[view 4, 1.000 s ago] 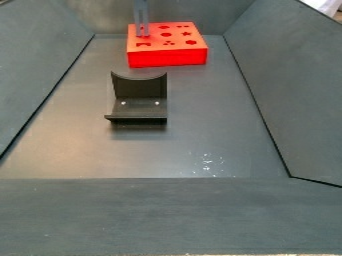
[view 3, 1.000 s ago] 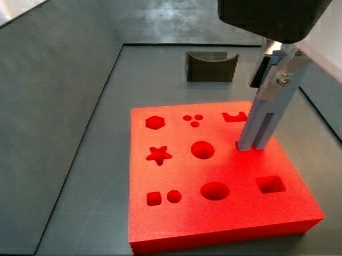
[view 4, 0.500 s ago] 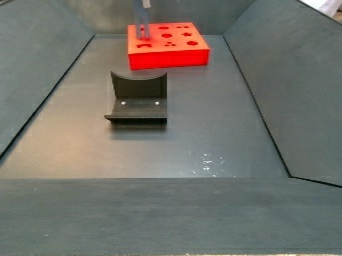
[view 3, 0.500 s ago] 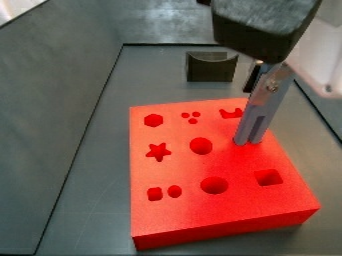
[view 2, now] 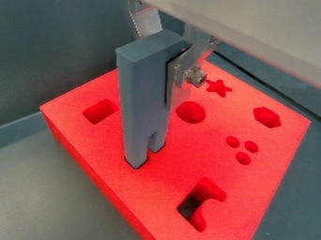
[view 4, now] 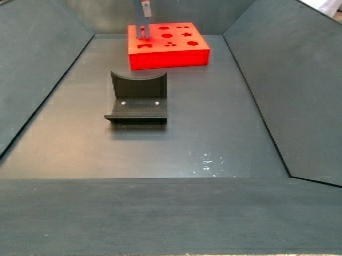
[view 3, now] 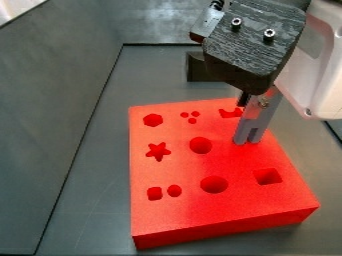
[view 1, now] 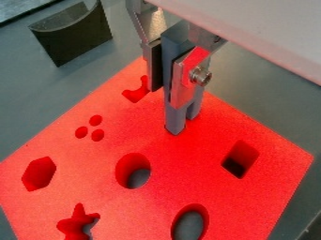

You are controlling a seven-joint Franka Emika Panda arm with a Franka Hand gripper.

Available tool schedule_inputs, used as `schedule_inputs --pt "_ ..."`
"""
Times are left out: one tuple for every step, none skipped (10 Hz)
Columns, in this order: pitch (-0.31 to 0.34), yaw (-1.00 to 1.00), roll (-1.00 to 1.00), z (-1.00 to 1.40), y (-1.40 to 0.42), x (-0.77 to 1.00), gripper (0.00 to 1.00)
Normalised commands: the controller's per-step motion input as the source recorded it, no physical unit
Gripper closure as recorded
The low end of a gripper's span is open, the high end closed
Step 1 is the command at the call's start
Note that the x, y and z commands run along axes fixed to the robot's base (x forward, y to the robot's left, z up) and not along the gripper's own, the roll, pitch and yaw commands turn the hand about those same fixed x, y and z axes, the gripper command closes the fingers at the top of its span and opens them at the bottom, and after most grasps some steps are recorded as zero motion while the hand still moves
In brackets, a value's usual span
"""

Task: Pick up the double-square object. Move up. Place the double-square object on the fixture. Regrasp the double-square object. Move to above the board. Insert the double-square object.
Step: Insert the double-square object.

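Wrist views: gripper (view 1: 175,80) clamps the double-square object (view 1: 177,98), held upright, lower end touching the board (view 1: 251,202); the block (view 2: 150,98) stands tall mid-frame on the red slab (view 2: 88,150), with the star hole (view 2: 217,88) behind it. The fixture (view 1: 69,36) shows upper left.

Side views: gripper (view 3: 254,95) upper right, the object (view 3: 253,120) standing on the board (view 3: 201,215) near its right edge, the fixture (view 3: 207,67) behind. From the far camera, the fixture (view 4: 136,100) sits mid-frame on the surface (view 4: 201,140), the board (view 4: 167,45) at top, the gripper too small to judge.
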Motion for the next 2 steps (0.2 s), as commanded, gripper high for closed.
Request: schedule_inputs --pt "-0.077 0.0 -0.02 -0.1 0.0 0.0 1.0" --pt "-0.113 0.0 0.0 -0.09 0.0 0.0 1.0"
